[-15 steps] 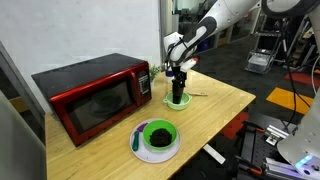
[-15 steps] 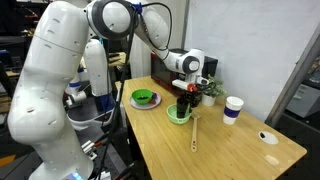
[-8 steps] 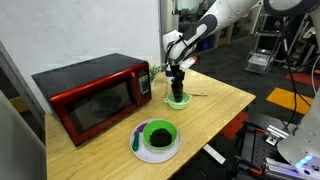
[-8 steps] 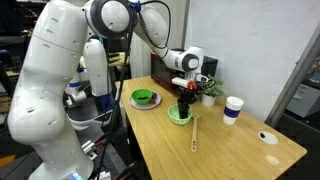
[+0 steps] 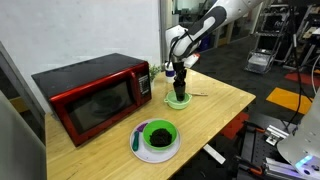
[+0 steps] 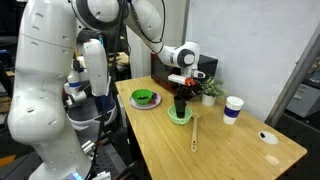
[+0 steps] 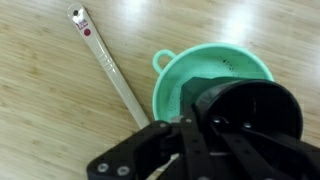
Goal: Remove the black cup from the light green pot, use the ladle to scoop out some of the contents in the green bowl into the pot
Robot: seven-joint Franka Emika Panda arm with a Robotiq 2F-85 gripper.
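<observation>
My gripper (image 7: 192, 142) is shut on the rim of the black cup (image 7: 252, 108), one finger inside it and one outside. The cup hangs over the light green pot (image 7: 195, 72); whether its base has cleared the pot I cannot tell. In both exterior views the gripper (image 5: 178, 80) (image 6: 181, 93) points straight down on the cup (image 5: 178, 90) (image 6: 181, 104) above the pot (image 5: 178, 101) (image 6: 180, 117). The ladle (image 7: 108, 62) (image 6: 194, 131) lies flat on the table beside the pot. The green bowl (image 5: 158, 133) (image 6: 144, 97) with dark contents sits on a white plate (image 5: 145, 153).
A red microwave (image 5: 90, 92) stands at the back of the wooden table (image 5: 225, 105). A white cup with a dark band (image 6: 233, 108) and a small plant (image 6: 210, 90) stand near the wall. A small white disc (image 6: 267, 137) lies near the table's far corner.
The jaws have closed on the black cup's rim. The arm has risen a little, with the cup in its grip.
</observation>
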